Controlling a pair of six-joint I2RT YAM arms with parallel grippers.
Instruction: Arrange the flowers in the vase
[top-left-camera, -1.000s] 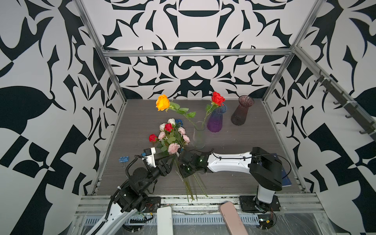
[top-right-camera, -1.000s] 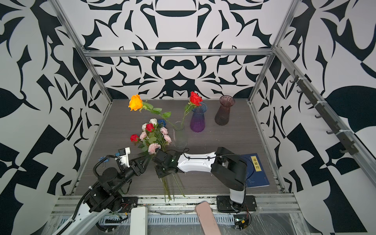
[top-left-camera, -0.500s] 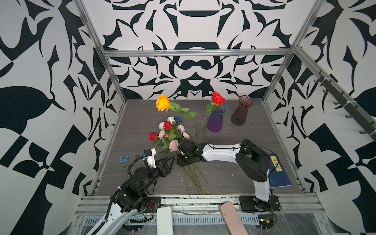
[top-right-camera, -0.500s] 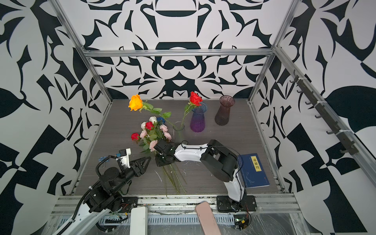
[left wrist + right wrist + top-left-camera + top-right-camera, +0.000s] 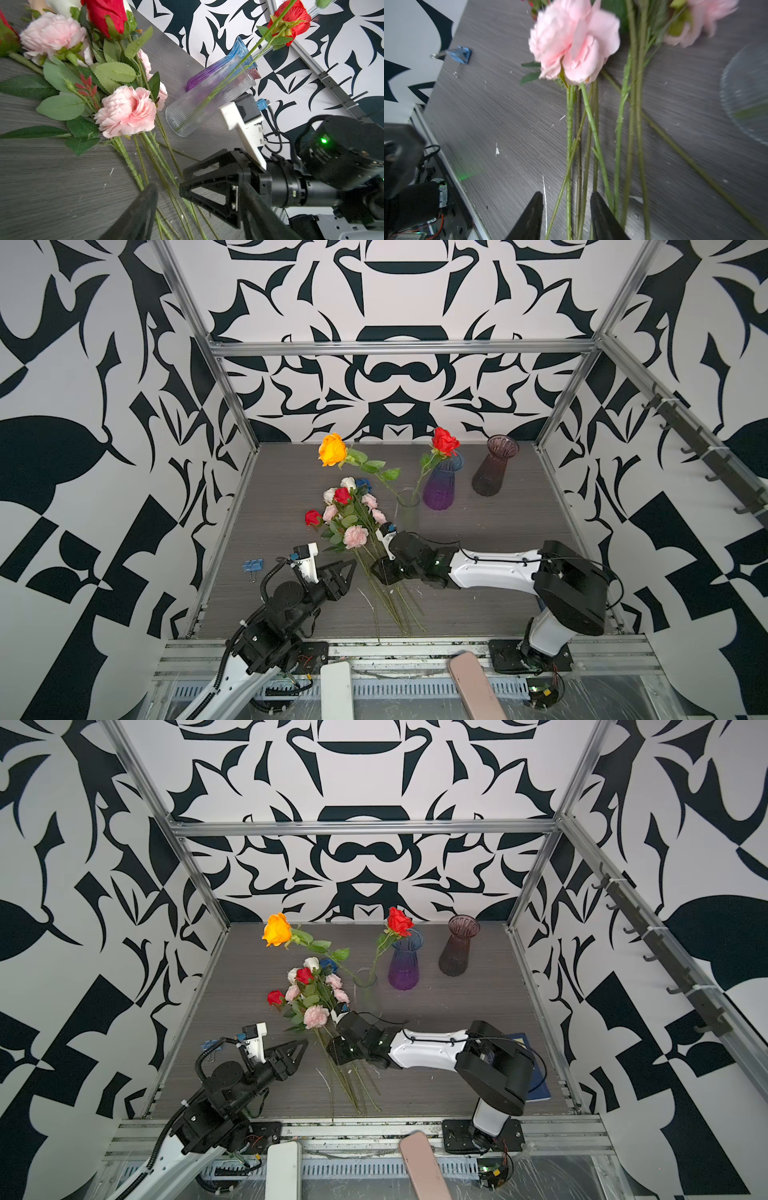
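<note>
Grey tabletop (image 5: 498,531), right hand (image 5: 565,196) stretched low, narrowly parted astride flowers (image 5: 355,536), left hand (image 5: 347,576) wide, empty

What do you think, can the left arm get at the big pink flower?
Probably yes. The left gripper is open and sits close to the pink flower, with some stems between. The right gripper straddles the stems nearby, so grabbing there could get crowded.

Right arm (image 5: 494,572): white link, black joints, thin cable (image 5: 498,560), green LED (image 5: 323,140). Left arm (image 5: 286,601): black, white camera mount (image 5: 307,558), corrugated hose (image 5: 268,578).
</note>
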